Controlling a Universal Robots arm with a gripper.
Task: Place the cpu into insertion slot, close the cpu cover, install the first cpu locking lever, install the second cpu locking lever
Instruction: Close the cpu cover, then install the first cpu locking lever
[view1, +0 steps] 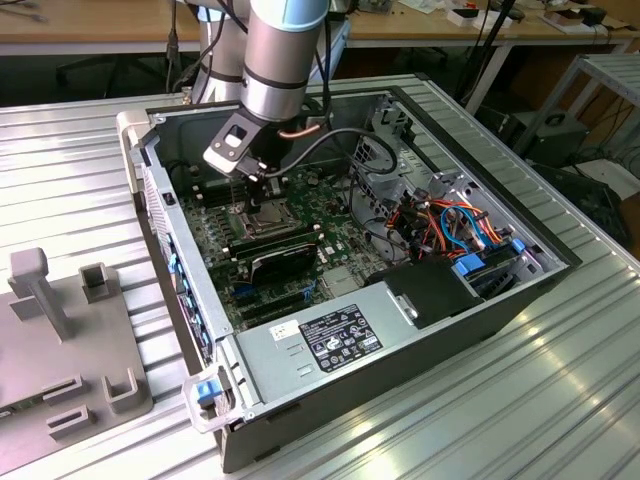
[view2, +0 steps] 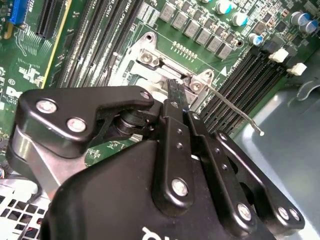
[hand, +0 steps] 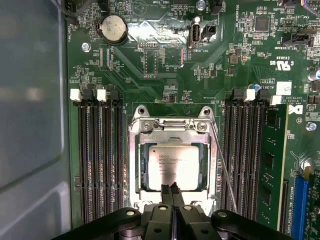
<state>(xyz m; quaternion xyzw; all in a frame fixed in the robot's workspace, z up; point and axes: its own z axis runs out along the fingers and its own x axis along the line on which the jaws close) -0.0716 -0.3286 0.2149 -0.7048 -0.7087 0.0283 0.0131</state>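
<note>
1. Done, as far as it shows: in the first wrist view the cpu (hand: 175, 167) lies flat in the insertion slot (hand: 134, 150), and the cpu cover (hand: 172, 139) seems to be folded down over it, because its silver frame surrounds the chip on all sides.
2. Left, by my judgement: the levers. One thin wire locking lever (hand: 223, 170) runs along one side of the cover. In the second wrist view it (view2: 235, 110) stands away from the socket with its bent end free in the air, so I think it is not latched. I cannot make out a second lever.
3. The gripper (hand: 173, 189) has its two black fingers pressed together with nothing between them. Their tips are at the edge of the cover's window, over the border of the chip. I cannot tell whether they touch the metal.
4. Place: in the exterior view the gripper (view1: 256, 188) hangs just above the slot, on the green motherboard (view1: 215, 250) inside the open computer case (view1: 520, 300). From the power supply (view1: 330, 335), the slot is at about 11 o'clock. A black card (view1: 285, 262) lies at about 5 o'clock from the slot.
5. Look of the chip: small and square, with a dull silver top plate that carries faint print. It sits level, between two banks of long black memory slots (hand: 100, 160).
</note>
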